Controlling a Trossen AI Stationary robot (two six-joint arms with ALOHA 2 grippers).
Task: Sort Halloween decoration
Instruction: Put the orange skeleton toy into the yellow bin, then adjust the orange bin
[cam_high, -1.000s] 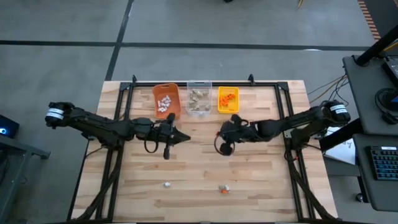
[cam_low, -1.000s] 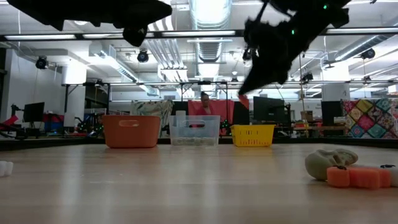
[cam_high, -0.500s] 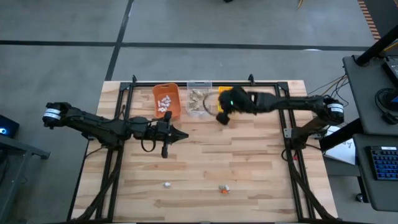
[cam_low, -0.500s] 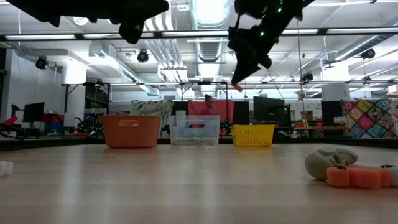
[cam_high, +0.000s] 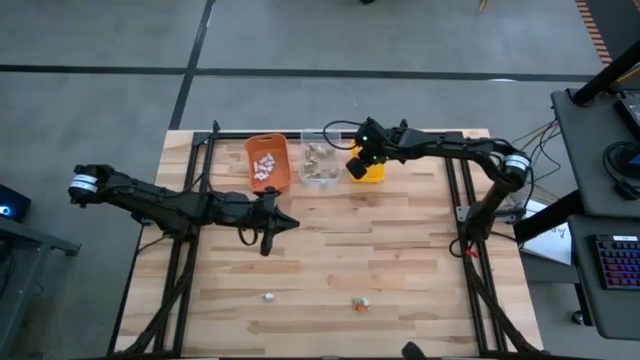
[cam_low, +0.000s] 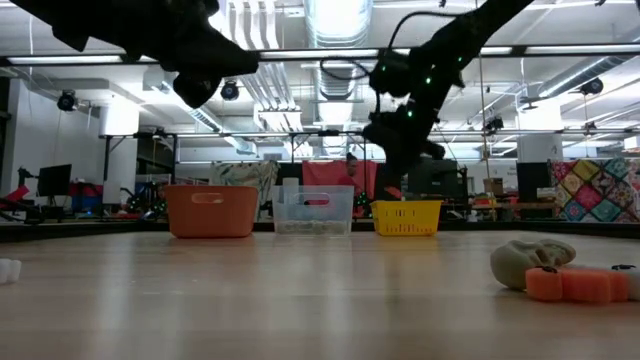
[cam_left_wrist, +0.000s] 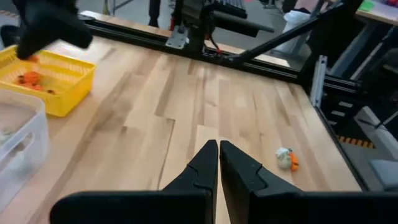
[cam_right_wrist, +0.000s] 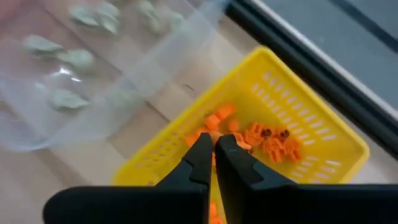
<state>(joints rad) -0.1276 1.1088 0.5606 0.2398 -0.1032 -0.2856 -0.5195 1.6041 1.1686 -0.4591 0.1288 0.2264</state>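
Table (cam_high: 400, 250): I see pale wood planks, smooth, with a matt sheen.
Yellow bin (cam_right_wrist: 311, 118): looks to me like slotted plastic, slightly glossy.
Clear bin (cam_right_wrist: 93, 93): I read it as see-through plastic, glossy.
Orange bin (cam_low: 211, 210): opaque plastic, smooth.
Frame rail (cam_left_wrist: 249, 53): I see dark matt metal.

Shut right claw (cam_right_wrist: 213, 155) over yellow bin (cam_right_wrist: 323, 134)

High view straight down over whole counter (cam_high: 400, 250); low view level at counter height; both share yellow bin (cam_high: 372, 172), also close under right wrist view.
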